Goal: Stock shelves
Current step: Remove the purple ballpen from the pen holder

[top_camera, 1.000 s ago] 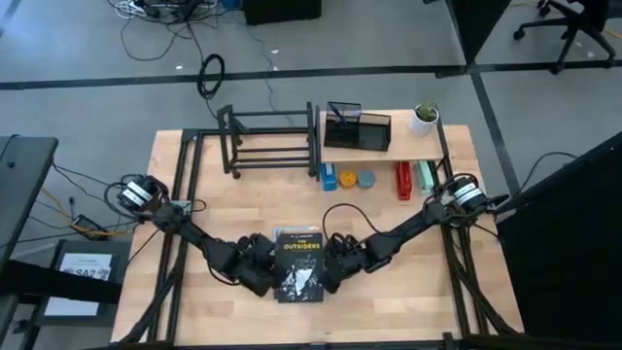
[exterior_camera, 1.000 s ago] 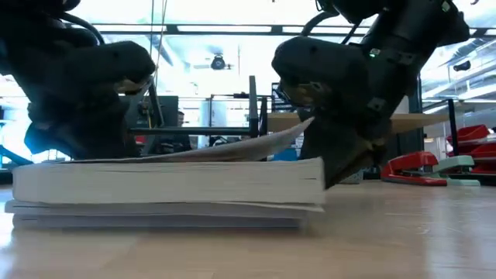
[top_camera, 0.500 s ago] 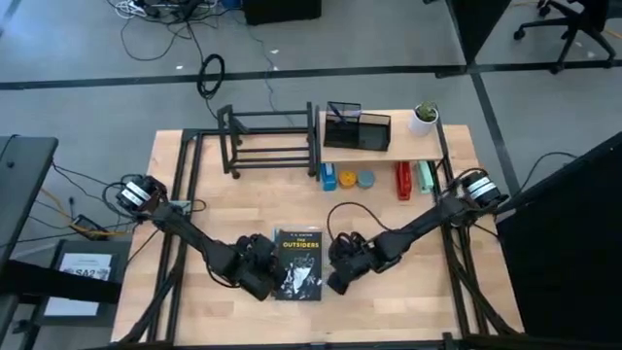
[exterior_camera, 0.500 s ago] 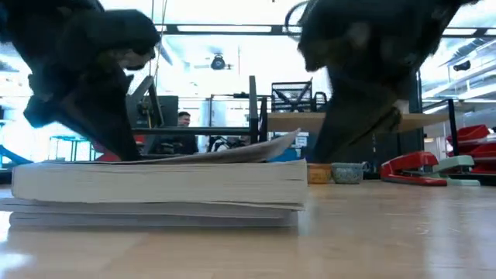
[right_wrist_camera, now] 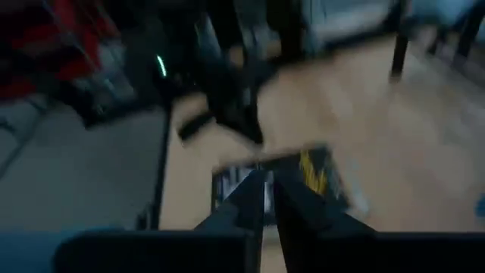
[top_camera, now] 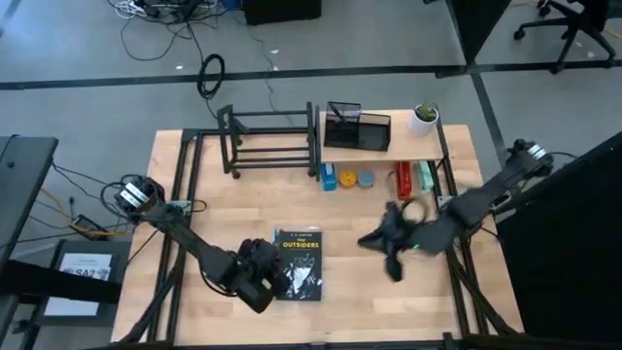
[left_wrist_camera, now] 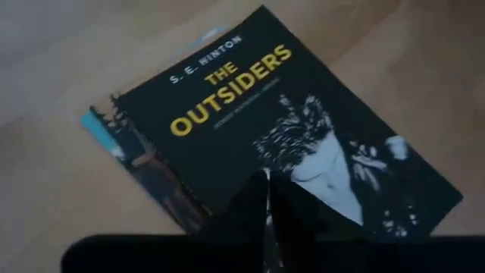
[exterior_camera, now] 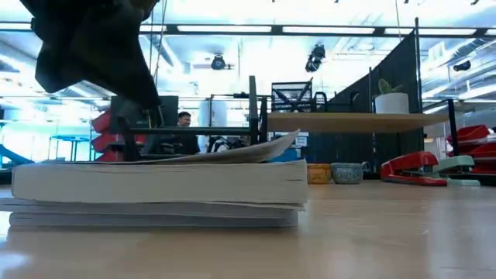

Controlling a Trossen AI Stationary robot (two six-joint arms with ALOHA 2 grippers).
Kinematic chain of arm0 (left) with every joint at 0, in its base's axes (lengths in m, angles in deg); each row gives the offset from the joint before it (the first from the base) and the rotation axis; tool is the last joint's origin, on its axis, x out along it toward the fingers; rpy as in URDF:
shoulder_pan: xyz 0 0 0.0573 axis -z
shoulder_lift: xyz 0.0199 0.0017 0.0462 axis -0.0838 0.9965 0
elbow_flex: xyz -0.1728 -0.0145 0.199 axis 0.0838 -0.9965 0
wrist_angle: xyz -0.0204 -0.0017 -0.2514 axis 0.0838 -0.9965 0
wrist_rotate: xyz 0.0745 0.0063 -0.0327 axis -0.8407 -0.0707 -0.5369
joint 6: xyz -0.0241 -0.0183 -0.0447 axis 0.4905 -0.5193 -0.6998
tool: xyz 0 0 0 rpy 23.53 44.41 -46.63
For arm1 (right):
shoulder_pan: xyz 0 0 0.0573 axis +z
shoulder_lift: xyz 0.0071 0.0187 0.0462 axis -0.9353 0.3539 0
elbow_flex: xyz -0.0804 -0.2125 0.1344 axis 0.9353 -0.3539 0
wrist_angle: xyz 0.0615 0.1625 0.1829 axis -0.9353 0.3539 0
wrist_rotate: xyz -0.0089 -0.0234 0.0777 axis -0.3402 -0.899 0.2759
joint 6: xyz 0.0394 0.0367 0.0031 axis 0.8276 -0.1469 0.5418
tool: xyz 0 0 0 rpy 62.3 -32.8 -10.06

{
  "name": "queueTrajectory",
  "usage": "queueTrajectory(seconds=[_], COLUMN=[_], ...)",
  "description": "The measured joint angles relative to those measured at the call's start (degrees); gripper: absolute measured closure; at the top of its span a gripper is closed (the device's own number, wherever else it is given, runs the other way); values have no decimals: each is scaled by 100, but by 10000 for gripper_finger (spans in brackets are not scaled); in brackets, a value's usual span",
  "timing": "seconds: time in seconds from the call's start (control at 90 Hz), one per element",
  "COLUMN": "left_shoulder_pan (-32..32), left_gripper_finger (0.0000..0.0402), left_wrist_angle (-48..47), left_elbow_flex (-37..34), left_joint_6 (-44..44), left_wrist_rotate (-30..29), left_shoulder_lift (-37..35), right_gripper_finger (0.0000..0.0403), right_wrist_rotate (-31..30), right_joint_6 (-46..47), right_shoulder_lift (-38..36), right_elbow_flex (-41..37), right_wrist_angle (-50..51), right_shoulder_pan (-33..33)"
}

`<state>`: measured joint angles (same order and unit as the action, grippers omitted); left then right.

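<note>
Since a second ago the right gripper (top_camera: pixel 389 255) has left the book (top_camera: pixel 298 263) and swung out right, fingers together, holding nothing. Shelves sit at the table's far edge: the black rack (top_camera: pixel 267 141) left, the wooden plank (top_camera: pixel 408 148) right, a mesh box (top_camera: pixel 357 127) and plant (top_camera: pixel 424 118) on it. Left gripper (top_camera: pixel 276 283), fingers closed and empty, hovers over the book's near-left edge.

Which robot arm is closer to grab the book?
The left arm, probably. Its claw sits right at the book's left edge, fingers together. The right claw is off to the book's right, with bare table between.
</note>
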<state>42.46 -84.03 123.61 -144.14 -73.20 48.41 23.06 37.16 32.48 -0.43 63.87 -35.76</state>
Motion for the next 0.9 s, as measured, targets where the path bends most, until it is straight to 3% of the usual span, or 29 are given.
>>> queueTrajectory(seconds=[0.211, 0.433, 0.556, 0.644, 0.9], left_shoulder_pan=[-2, -2, -2, -2, -4], left_gripper_finger=[402, 402, 402, 402, 402], left_wrist_angle=[202, 257, 275, 307, 491], left_elbow_flex=[0, 0, 0, 0, -1], left_joint_6=[112, 112, 119, 192, 433], left_wrist_rotate=[-10, -10, -9, -13, -243], left_shoulder_lift=[0, 0, 0, 0, 0], right_gripper_finger=[390, 312, 254, 224, 195], right_wrist_rotate=[-1151, -916, -350, 466, 2833], right_joint_6=[-1054, -2084, -2548, -2832, -3217], right_shoulder_lift=[-1144, -1355, -1272, -1231, -577], right_elbow_flex=[2, 2, 0, 0, 0], right_wrist_angle=[3, 329, 412, 559, 559], right_shoulder_pan=[-1059, -2726, -3635, -4391, -6350])
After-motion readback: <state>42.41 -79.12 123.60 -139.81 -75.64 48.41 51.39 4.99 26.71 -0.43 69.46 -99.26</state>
